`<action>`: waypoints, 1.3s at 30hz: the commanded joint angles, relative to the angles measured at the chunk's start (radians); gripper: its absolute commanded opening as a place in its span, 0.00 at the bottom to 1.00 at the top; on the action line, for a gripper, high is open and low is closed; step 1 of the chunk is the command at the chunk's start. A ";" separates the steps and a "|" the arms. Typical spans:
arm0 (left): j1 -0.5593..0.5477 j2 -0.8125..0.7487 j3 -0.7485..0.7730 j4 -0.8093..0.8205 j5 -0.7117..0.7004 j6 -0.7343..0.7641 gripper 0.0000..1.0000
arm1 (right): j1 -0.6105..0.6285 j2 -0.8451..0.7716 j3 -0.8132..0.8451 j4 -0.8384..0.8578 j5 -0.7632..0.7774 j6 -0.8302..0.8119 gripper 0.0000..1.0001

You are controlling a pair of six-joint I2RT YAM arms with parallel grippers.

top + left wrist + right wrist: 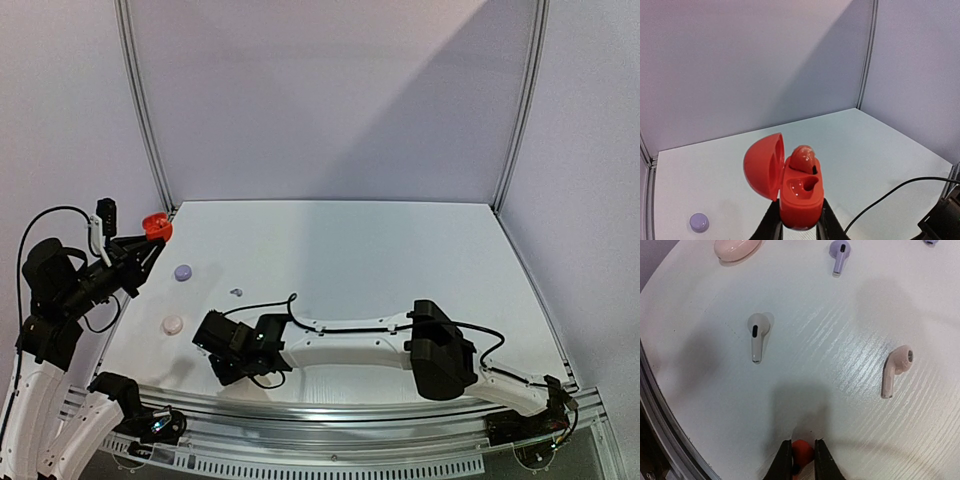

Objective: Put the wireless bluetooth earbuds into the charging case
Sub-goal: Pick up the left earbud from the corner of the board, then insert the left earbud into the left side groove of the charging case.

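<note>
Earbud (803, 157) inside red case (800, 200) shows only from left wrist.

I can read no word, brand, number or sign anywhere in my three views. The open red case (800, 197) shows only bare plastic. The earbuds (758, 335) lying on the table (850, 365) look plain too, as far as I can make out.

The right arm (350, 347) has long white link shells joined by boxy black joint housings, with thin black cables looping along it. The left arm (45, 330) matches (white lower links, black upper joints, one arching black cable). Its fingers (771, 225) and the right arm's fingers (784, 462) are slim, black, tapered.
</note>
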 commanded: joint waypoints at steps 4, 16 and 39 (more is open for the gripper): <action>-0.007 -0.010 -0.006 -0.019 -0.009 -0.011 0.00 | 0.009 0.006 -0.043 -0.082 0.052 -0.052 0.04; -0.008 -0.019 -0.010 -0.027 0.010 -0.012 0.00 | 0.009 -0.177 -0.266 0.122 0.009 -0.109 0.00; -0.069 0.204 0.014 0.418 0.499 -0.006 0.00 | -0.026 -0.747 -0.282 0.610 -0.137 -0.799 0.00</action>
